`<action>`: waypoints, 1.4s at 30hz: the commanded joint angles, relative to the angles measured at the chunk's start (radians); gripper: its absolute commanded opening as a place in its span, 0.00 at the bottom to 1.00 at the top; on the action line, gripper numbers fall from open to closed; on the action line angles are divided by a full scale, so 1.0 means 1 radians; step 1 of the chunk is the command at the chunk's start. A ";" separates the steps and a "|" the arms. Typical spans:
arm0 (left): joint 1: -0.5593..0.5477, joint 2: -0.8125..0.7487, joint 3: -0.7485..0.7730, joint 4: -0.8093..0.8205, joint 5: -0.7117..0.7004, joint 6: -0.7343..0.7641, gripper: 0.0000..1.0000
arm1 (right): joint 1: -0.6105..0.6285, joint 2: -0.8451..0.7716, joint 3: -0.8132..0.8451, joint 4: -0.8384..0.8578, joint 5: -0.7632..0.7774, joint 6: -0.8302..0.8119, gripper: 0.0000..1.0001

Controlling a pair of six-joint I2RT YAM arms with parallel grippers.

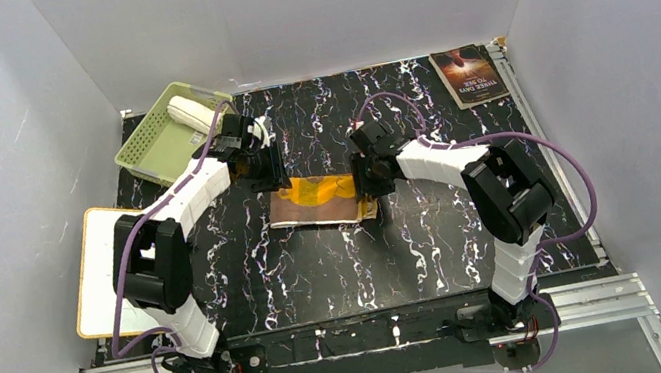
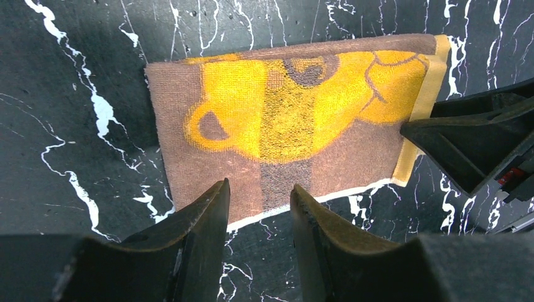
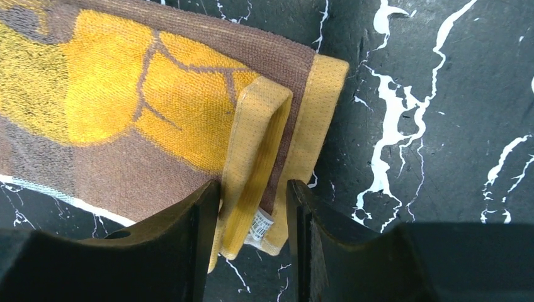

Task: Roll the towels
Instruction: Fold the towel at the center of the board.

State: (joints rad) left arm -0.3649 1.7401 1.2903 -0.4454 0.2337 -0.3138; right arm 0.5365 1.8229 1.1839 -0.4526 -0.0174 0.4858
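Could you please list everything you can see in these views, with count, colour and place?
yellow-brown towel: one, mustard-yellow and brown, flat at the table's centre, one end folded over.
cream towel: one, cream-white, rolled, in the basket.
basket: one, green, far left corner.
book: one, dark cover, far right corner.
board: one, white with tan edge, at the table's left side.
table: one, black with white veins.
left gripper: one, black, open, at the yellow-brown towel's edge.
right gripper: one, black, open, jaws either side of the folded end.
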 commanded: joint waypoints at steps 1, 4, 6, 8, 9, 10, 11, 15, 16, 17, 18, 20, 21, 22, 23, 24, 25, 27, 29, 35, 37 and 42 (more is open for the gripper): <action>0.010 -0.030 0.000 -0.013 0.009 0.022 0.38 | -0.002 0.004 0.035 0.041 -0.004 0.024 0.41; 0.012 -0.023 0.005 -0.017 0.012 0.025 0.38 | -0.002 0.007 0.030 0.053 -0.016 0.031 0.39; 0.012 -0.018 0.007 -0.021 0.013 0.027 0.38 | -0.002 0.009 0.027 0.057 -0.019 0.033 0.38; 0.015 -0.020 0.011 -0.024 0.013 0.028 0.38 | -0.001 0.006 0.026 0.059 -0.020 0.034 0.36; 0.015 -0.020 0.012 -0.025 0.013 0.030 0.38 | -0.001 0.002 0.024 0.061 -0.020 0.034 0.36; 0.015 -0.022 0.012 -0.026 0.012 0.030 0.38 | -0.001 -0.001 0.021 0.062 -0.016 0.033 0.34; 0.016 -0.024 0.011 -0.026 0.011 0.030 0.38 | -0.001 -0.003 0.019 0.064 -0.015 0.034 0.34; 0.018 -0.022 0.009 -0.031 0.012 0.033 0.38 | -0.004 0.002 0.016 0.069 -0.024 0.036 0.32; 0.018 -0.024 0.008 -0.032 0.013 0.034 0.38 | -0.003 0.005 0.014 0.071 -0.029 0.038 0.32; 0.020 -0.024 0.005 -0.034 0.013 0.035 0.38 | -0.003 0.008 0.012 0.073 -0.033 0.041 0.31; 0.021 -0.027 0.003 -0.035 0.012 0.036 0.38 | -0.003 0.009 0.011 0.075 -0.035 0.043 0.31; 0.023 -0.032 -0.002 -0.037 0.010 0.037 0.38 | -0.003 0.010 0.008 0.078 -0.037 0.045 0.30; 0.024 -0.035 -0.003 -0.040 0.009 0.039 0.38 | -0.004 0.010 0.008 0.078 -0.036 0.046 0.28; 0.026 -0.035 -0.004 -0.042 0.009 0.040 0.38 | -0.004 0.009 0.008 0.077 -0.035 0.047 0.27; 0.028 -0.038 -0.005 -0.044 0.009 0.041 0.38 | -0.005 0.008 0.009 0.074 -0.032 0.048 0.24; 0.030 -0.040 -0.005 -0.045 0.007 0.043 0.38 | -0.006 0.004 0.012 0.070 -0.025 0.048 0.21; 0.032 -0.042 -0.005 -0.048 0.006 0.044 0.38 | -0.006 -0.001 0.017 0.065 -0.019 0.049 0.19; 0.036 -0.042 -0.002 -0.053 0.006 0.048 0.38 | -0.007 -0.011 0.029 0.050 0.000 0.049 0.17; 0.040 -0.045 0.001 -0.056 0.006 0.051 0.38 | -0.006 -0.025 0.041 0.034 0.019 0.047 0.13; 0.050 -0.046 0.012 -0.068 0.003 0.061 0.38 | -0.006 -0.062 0.082 -0.009 0.051 0.039 0.00; 0.053 -0.047 0.012 -0.071 0.003 0.063 0.38 | -0.006 -0.074 0.092 -0.024 0.059 0.036 0.00; 0.061 -0.051 0.010 -0.082 0.001 0.070 0.38 | -0.006 -0.117 0.114 -0.045 0.076 0.027 0.00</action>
State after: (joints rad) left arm -0.3149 1.7397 1.2903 -0.4938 0.2333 -0.2611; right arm 0.5346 1.7874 1.2354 -0.4900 0.0162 0.5240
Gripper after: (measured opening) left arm 0.381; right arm 0.018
